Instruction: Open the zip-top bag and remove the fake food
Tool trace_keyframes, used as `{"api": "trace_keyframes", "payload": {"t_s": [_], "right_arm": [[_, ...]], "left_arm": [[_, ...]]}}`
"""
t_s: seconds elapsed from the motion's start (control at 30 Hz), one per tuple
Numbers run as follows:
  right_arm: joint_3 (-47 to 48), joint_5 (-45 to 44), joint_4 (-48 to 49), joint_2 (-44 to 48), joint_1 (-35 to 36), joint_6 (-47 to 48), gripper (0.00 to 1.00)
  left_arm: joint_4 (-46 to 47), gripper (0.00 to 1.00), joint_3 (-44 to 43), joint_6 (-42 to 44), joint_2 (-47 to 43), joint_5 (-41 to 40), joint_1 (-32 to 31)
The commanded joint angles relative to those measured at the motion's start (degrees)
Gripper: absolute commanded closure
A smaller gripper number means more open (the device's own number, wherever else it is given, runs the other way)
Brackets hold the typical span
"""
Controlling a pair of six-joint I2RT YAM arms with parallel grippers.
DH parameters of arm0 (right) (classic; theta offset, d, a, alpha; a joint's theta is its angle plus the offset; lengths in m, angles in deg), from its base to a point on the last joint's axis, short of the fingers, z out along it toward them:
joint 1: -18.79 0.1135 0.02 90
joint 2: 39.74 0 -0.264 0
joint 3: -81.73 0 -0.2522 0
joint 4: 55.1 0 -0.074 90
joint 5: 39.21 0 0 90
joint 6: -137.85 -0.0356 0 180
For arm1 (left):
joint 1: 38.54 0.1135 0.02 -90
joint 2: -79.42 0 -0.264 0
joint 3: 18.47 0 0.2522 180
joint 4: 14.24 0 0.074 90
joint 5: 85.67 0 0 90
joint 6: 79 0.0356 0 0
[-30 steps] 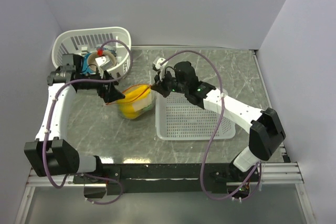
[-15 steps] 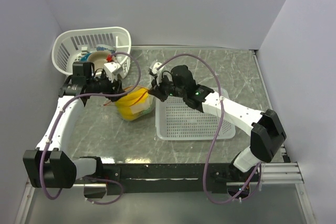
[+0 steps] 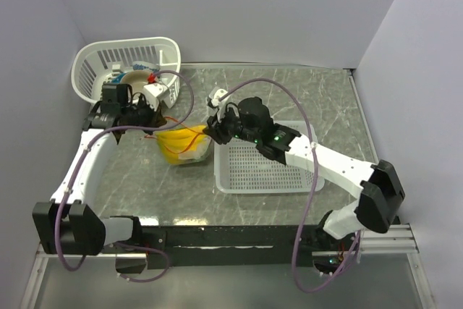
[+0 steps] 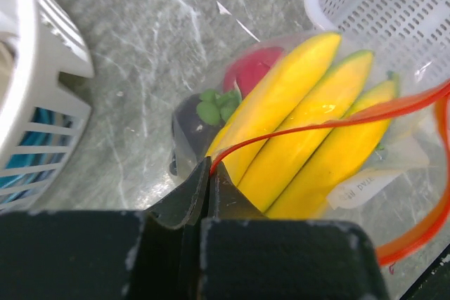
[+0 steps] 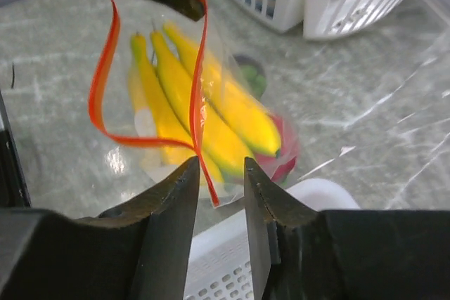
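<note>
Grey marble table (image 3: 289, 92) between white walls carries a tall basket (image 3: 94, 59) at the back left and a flat basket (image 3: 253, 171) right of centre. The bag (image 3: 184, 146) sits between them, just beside the flat basket's left edge. The left gripper (image 4: 209, 166) is clamped tight on the bag's mouth. The right gripper (image 5: 221, 166) stands part-way apart and grips nothing. Inside the bag lie bananas (image 4: 302, 138), a dragon fruit (image 4: 249, 68) and a green cluster (image 4: 216, 105). The orange strip (image 4: 337, 119) runs from the left fingers and hangs loose in the right gripper's gap.
</note>
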Motion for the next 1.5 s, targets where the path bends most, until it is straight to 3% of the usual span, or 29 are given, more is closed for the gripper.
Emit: {"api": "trace_keyframes", "payload": {"t_s": [0.0, 0.17, 0.53, 0.67, 0.87, 1.13, 1.23, 1.3, 1.37, 1.47], "right_arm": [[3.4, -5.8, 8.6, 5.8, 5.5, -1.8, 0.55], [5.2, -2.1, 12.6, 0.4, 10.7, -5.9, 0.57], [5.4, -5.4, 18.4, -8.4, 16.3, -13.4, 0.6], [7.3, -9.0, 17.1, -10.7, 16.4, -14.6, 0.61], [13.4, -24.9, 7.3, -17.3, 16.3, -16.5, 0.64], [7.3, -26.7, 11.0, -16.7, 16.3, -20.6, 0.65], [7.0, -29.0, 8.4, -17.3, 16.3, -23.0, 0.64], [6.5, -31.7, 6.7, -17.5, 16.4, -25.7, 0.64], [6.2, -33.8, 2.9, -18.0, 16.7, -28.1, 0.63], [4.7, -37.1, -1.9, -17.9, 17.7, -32.4, 0.62]], "left_arm": [[-2.4, 0.99, -4.5, -1.6, -6.0, -2.9, 0.3], [-6.7, 0.99, -6.5, -4.1, -8.9, -1.6, 0.3], [-12.4, 0.99, -7.5, -4.6, -10.7, 0.5, 0.3], [-13.3, 0.99, -7.1, -4.4, -11.7, 1.4, 0.3], [-20.3, 0.99, -10.6, -2.7, -13.3, 4.3, 0.3], [-23.3, 0.99, -9.9, -2.4, -15.7, 5.7, 0.3], [-22.8, 0.3, -11.0, -4.2, -14.4, 5.6, 0.3], [-20.3, 0.01, -11.9, -8.6, -13.6, 1.8, 0.5], [-19.3, 0.01, -12.4, -8.6, -11.9, 1.4, 2.4], [-18.6, 0.0, -12.2, -5.7, -8.0, 2.9, 11.4]]}}
